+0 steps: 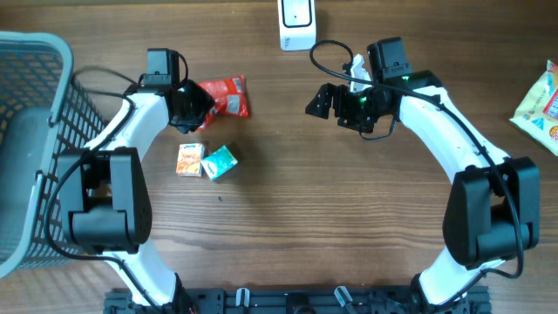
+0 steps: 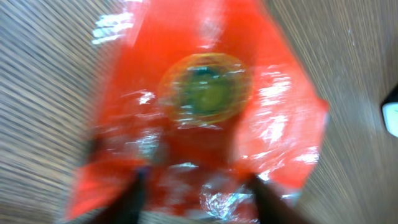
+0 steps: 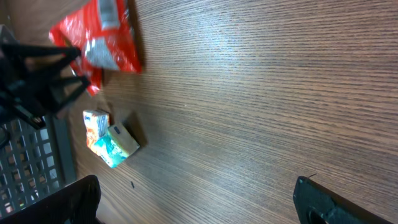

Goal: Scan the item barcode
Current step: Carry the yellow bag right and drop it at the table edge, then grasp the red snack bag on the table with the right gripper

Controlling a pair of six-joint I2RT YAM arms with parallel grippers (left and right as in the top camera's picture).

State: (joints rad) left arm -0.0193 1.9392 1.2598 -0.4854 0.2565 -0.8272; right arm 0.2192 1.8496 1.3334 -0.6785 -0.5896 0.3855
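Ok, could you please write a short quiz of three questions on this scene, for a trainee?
1. True or false: the grey plastic basket stands beside the right arm.
2. What lies between the left jaws? A) the red shiny plastic packet B) a glass bottle C) a metal spoon
3. How many small cardboard cartons lie near the red packet?
Key: 1 false; 2 A; 3 two, one orange carton and one teal carton.
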